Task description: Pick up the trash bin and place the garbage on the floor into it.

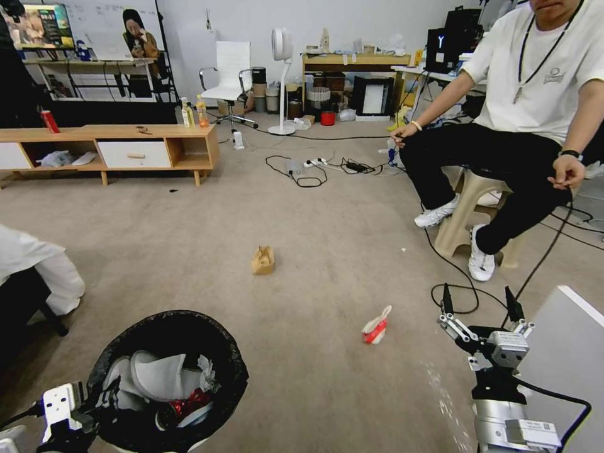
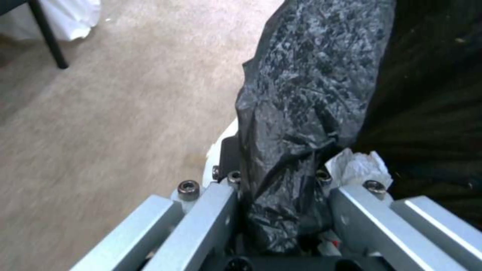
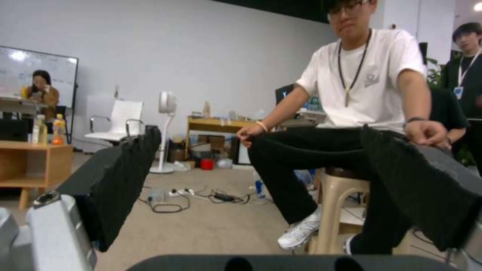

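The trash bin [image 1: 170, 377], lined with a black bag, is at the lower left of the head view with white scraps and a red can inside. My left gripper [image 1: 75, 409] is shut on its rim; the left wrist view shows the left gripper [image 2: 281, 188] pinching the black bag rim of the trash bin [image 2: 311, 86]. On the floor [image 1: 314, 390] lie a tan paper bag [image 1: 263, 260] ahead and a red-white crushed carton [image 1: 375, 327] nearer. My right gripper [image 1: 481, 305] hovers open to the right of the carton; the right wrist view shows the right gripper [image 3: 271, 180] empty.
A person sits on a beige stool [image 1: 465, 214] at the right, with black cables [image 1: 462, 289] trailing on the carpet near my right gripper. A low wooden cabinet [image 1: 126, 148] stands far left, a fan [image 1: 281, 82] behind. A white cloth [image 1: 44, 270] is at left.
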You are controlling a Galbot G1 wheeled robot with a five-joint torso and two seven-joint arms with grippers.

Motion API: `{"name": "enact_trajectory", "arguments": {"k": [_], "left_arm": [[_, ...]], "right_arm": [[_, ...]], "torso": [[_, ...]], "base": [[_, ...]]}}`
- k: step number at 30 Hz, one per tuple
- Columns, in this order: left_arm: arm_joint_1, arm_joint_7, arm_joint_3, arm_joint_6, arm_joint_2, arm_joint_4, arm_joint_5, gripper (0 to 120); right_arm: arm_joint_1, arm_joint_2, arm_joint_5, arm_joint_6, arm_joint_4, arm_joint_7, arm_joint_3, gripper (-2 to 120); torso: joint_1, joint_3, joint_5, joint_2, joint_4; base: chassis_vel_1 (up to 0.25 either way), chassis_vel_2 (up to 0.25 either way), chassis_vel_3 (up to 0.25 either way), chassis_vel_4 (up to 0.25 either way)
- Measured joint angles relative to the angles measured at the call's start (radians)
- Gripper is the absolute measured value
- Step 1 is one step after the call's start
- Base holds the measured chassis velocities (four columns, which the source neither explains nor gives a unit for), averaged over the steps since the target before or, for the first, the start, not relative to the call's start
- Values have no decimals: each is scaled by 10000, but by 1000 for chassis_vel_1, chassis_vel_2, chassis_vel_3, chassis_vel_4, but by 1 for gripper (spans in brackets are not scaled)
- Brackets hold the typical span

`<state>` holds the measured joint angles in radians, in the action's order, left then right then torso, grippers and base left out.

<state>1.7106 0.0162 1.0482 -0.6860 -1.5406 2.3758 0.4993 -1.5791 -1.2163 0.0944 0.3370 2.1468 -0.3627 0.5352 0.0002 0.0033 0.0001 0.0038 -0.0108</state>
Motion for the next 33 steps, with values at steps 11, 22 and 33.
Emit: {"name": "enact_trajectory", "arguments": {"k": [11, 22, 33], "left_arm": [[21, -48, 1, -6, 0, 73, 73, 5], [-225, -907, 182, -73, 139, 180, 833, 5], [-405, -1609, 300, -51, 176, 85, 1248, 5]], "right_arm": [[-75, -64, -129, 198, -11, 9, -27, 100], [-139, -38, -76, 260, 38, 139, -203, 100], [-126, 52, -52, 260, -24, 148, -205, 100]], "torso": [[0, 0, 0, 0, 0], [-1, -3, -1, 2, 0], [-1, -2, -1, 1, 0]], "base": [[-243, 243, 253, -243], [-62, 45, 58, -57], [0, 0, 0, 0]]}}
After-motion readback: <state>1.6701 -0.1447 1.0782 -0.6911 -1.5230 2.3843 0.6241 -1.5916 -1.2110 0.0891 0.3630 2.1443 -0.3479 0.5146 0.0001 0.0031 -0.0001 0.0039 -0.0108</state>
